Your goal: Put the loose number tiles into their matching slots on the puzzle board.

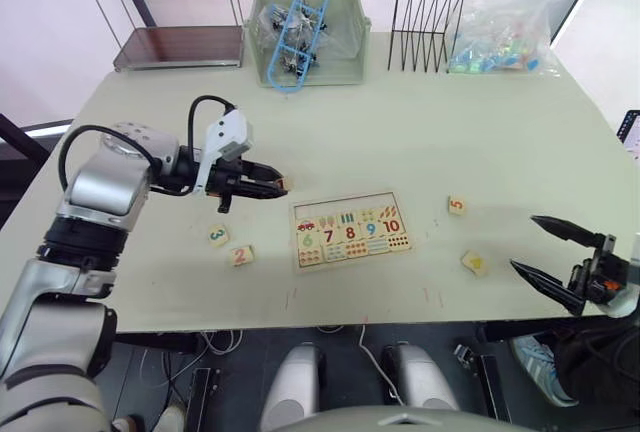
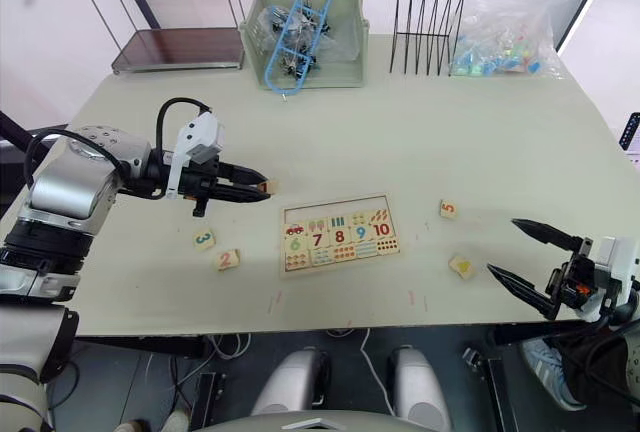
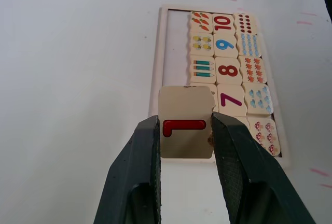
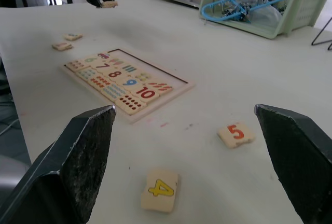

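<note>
My right gripper (image 1: 565,264): nearest to me, at the table's front right corner, fingers spread wide with nothing between them.
4 tile (image 1: 475,263): flat on the table (image 1: 400,142), just ahead of my right gripper and apart from it, to the right of the board.
5 tile (image 1: 457,205): a little farther back than the 4, also right of the board and clear of it.
2 tile (image 1: 241,255): on the table to the left of the board, near its front corner.
3 tile (image 1: 218,235): just beside the 2, slightly farther back and to the left.
Puzzle board (image 1: 349,229): flat in the middle of the table; numbers 6 to 10 and the little counting pictures are in place.
Slots (image 1: 342,207): the bare pale strip along the board's far edge, with no tiles in it.
My left gripper (image 3: 185,130): raised above the table just behind and left of the board's far left corner, fingers pinched on the 1 tile.
1 tile (image 3: 185,122): held between my left fingers (image 3: 139,162), the red digit facing the wrist camera, above the table beside the board's edge.
Green basket (image 1: 346,57): at the back of the table, holding blue hangers (image 1: 298,27).
Wire rack (image 1: 427,12): right of the basket, with a clear bag of coloured bits (image 1: 505,32) beside it.
Shelf (image 1: 175,12): at the back left corner.
</note>
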